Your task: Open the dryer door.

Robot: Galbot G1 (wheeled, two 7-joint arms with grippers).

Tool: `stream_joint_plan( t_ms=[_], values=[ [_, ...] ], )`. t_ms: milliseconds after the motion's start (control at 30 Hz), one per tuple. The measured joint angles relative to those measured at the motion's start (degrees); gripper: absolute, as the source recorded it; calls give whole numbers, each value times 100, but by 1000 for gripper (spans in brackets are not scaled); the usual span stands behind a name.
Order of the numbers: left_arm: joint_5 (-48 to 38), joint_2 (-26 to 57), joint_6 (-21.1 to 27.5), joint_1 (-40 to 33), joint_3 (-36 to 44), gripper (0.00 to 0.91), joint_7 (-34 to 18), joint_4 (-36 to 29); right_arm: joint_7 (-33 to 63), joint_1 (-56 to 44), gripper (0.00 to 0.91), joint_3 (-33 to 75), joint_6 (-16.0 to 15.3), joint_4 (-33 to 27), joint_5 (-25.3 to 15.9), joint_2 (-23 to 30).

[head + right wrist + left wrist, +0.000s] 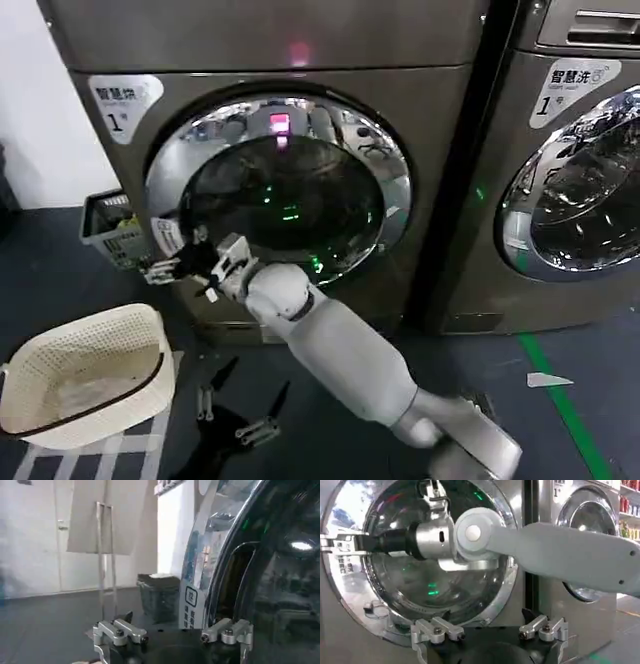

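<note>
Dryer door point(395, 190): round porthole with a wide chrome ring around dark bulging glass, seated in the front of the dryer point(440, 130), the bronze-grey machine carrying a white "1" sticker point(122, 102) above and left of the door. You see the door closed or very nearly so, its ring lying against the machine front. Right gripper point(160, 270): reaches across to the left edge of the door, its white arm running up from below the door's lower right; the fingers point(340, 544) sit at the chrome rim, spread apart and holding nothing. Left gripper point(235, 418): hangs low on the floor side, below the door, with its two dark fingers spread apart and holding nothing. Second machine point(570, 180): stands just right of the dryer, with its own chrome door. Cream laundry basket point(85, 375): on the floor below and left of the door. Small dark crate point(108, 225): beside the dryer's left flank, near the door's left edge.
</note>
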Motion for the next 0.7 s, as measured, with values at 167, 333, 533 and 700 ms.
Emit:
stream_joint_plan(
  t_ms=[167, 333, 533, 700],
  values=[
    [0, 4, 7, 39, -79, 907, 1, -1, -152, -50, 907, -38, -40, 182, 116, -106],
    [-1, -3, 31, 73, -148, 907, 26, -24, -243, -125, 907, -90, -94, 432, 185, -277],
    [-98, 23, 186, 130, -315, 907, 190, -84, -514, -237, 907, -97, -125, 753, 239, -454],
    [-98, 47, 201, 167, -445, 907, 228, -68, -722, -275, 907, -30, -125, 961, 256, -609]
  ],
)
